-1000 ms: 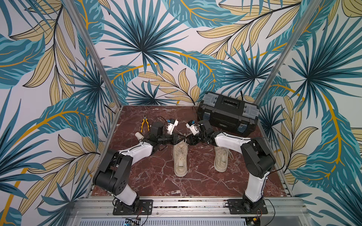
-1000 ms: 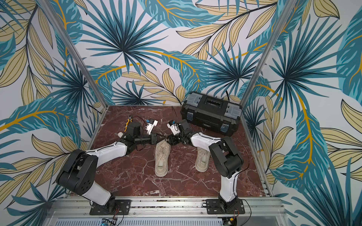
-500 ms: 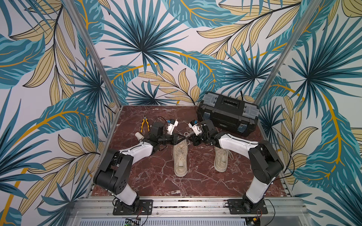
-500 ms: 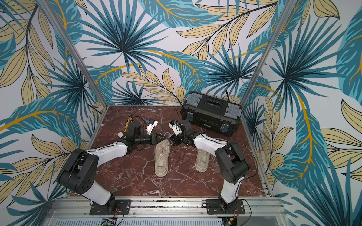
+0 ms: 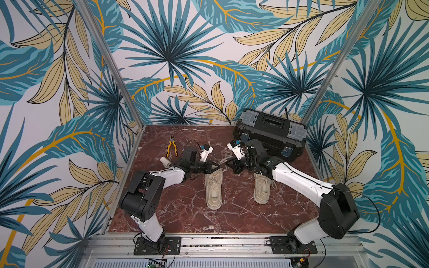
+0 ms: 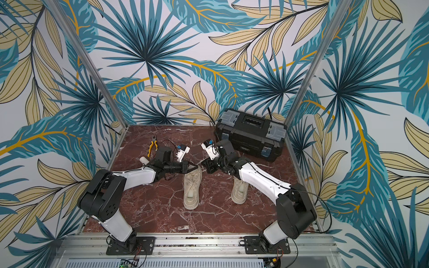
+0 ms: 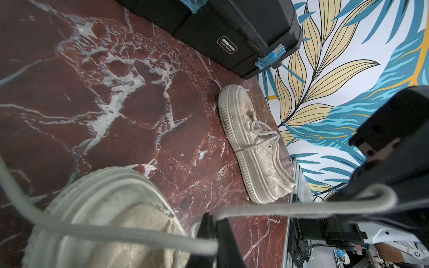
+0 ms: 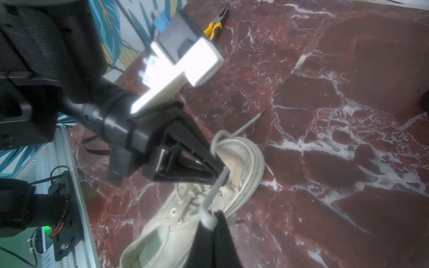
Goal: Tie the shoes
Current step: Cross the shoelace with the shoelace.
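Beige lace stretches between our two grippers, just over the toe of the centre shoe. Our left gripper is pinched tight on the lace, and our right gripper is clamped on it too. The second shoe lies alongside under our right arm. Both shoes rest on the red marble tabletop, near the black toolbox.

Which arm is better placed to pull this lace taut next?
Right, probably: the right gripper is shut on the lace beyond the left gripper, which clamps it over the toe of the shoe and can anchor while the right draws away.
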Robot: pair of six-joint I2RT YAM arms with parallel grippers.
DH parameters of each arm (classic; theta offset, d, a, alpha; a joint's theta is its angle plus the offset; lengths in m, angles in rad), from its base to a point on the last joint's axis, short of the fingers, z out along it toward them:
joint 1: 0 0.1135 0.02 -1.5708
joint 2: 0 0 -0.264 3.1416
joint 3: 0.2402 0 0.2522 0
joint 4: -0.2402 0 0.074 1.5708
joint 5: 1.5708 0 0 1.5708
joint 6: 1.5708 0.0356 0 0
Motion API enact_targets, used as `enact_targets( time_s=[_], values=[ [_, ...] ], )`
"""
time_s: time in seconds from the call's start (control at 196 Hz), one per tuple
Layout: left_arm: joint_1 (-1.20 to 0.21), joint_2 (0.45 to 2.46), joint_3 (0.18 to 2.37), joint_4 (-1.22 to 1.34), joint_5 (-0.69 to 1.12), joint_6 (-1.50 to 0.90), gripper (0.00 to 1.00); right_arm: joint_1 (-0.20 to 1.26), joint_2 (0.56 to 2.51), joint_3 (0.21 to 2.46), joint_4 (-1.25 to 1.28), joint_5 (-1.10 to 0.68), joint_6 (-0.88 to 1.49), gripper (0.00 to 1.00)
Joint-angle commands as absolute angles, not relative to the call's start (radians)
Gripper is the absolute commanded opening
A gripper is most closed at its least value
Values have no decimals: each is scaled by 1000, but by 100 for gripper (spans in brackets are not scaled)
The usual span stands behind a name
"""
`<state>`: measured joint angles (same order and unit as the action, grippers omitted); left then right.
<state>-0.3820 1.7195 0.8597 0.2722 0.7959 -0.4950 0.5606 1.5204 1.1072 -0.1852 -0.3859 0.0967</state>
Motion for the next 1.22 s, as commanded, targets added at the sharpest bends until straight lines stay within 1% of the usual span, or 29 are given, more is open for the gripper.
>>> enact_targets(
  time_s=[0.0, 0.127, 0.387, 0.591, 0.826, 1.218],
  values=[
    [-389, 1729, 905, 285, 788, -483, 1, 578, 1490, 1079, -184, -418, 152, 0],
    [-389, 1735, 906, 295, 790, -489, 1, 603, 1484, 1047, -89, -416, 196, 0],
    [-388, 1737, 904, 304, 780, -504, 0, 635, 1507, 956, 88, -342, 218, 0],
    [-387, 1751, 907, 369, 828, -555, 0, 646, 1528, 902, 200, -293, 213, 0],
    [-386, 1731, 908, 392, 887, -577, 0, 652, 1525, 864, 259, -268, 207, 0],
    [-384, 1719, 904, 352, 868, -566, 0, 660, 1573, 823, 297, -231, 165, 0]
  ],
)
